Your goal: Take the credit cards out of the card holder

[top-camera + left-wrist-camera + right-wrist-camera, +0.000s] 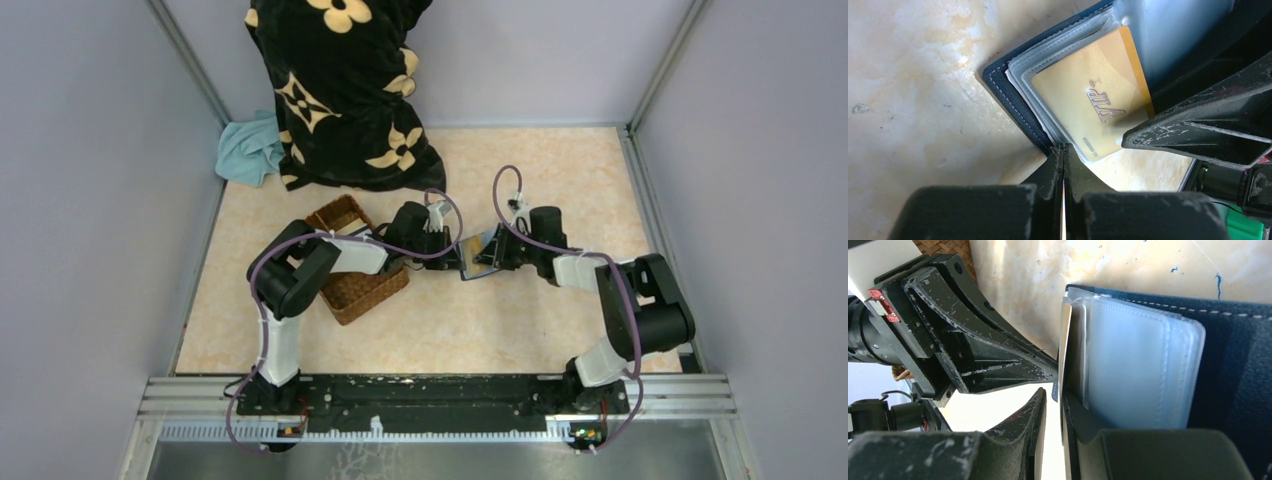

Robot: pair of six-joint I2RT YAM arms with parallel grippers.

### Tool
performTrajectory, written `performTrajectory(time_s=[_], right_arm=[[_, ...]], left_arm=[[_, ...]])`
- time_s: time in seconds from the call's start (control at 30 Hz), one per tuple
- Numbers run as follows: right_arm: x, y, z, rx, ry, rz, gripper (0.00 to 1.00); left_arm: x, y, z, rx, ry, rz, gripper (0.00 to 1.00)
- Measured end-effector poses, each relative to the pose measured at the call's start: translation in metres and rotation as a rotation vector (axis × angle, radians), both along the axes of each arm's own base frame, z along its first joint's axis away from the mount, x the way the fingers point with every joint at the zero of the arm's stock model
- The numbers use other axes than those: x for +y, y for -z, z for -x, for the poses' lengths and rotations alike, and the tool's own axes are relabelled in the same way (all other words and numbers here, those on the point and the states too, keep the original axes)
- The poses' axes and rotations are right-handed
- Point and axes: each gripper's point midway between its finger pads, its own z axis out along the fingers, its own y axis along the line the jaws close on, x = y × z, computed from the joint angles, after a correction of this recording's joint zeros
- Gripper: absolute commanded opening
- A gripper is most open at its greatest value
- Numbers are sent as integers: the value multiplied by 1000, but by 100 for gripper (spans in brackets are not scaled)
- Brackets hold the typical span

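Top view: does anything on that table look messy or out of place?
A black flowered blanket is heaped at the back with a crumpled teal cloth beside it, odd neighbours for card work. In the open card holder, a gold card sits skewed in its clear sleeve, one corner seemingly poking out.

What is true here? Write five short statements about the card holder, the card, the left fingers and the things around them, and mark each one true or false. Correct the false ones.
1. The card holder is open. True.
2. A gold card marked VIP sits inside a clear sleeve. True.
3. The left fingers are spread wide. False: they are pressed together at the holder's corner.
4. The wicker basket stands beside the right arm. False: it is beside the left arm.
5. A teal cloth lies in the far left corner. True.
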Motion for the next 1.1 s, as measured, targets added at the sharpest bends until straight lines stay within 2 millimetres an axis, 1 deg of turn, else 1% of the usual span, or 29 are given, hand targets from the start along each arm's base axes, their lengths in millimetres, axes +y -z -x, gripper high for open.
performTrajectory(time_s=[0.3, 0.53, 0.77, 0.87, 0.97, 1.03, 1.1], right_arm=[[-10, -10, -2, -12, 35, 10, 17], [-17, -11, -4, -9, 67, 26, 16], [-28, -17, -8, -29, 110, 52, 15], [-30, -17, -9, -34, 119, 65, 14], [-33, -15, -10, -37, 128, 83, 7], [-36, -13, -10, -36, 139, 100, 0], [-39, -12, -10, -35, 148, 116, 0]], left_arm=[[-2, 0, 0, 6, 3, 5, 0], [-2, 0, 0, 8, 3, 6, 0], [-3, 0, -1, 8, 3, 8, 0], [-3, 0, -1, 7, 3, 8, 0], [-3, 0, -1, 7, 3, 8, 0], [-3, 0, -1, 7, 4, 8, 0], [-3, 0, -1, 8, 4, 8, 0]])
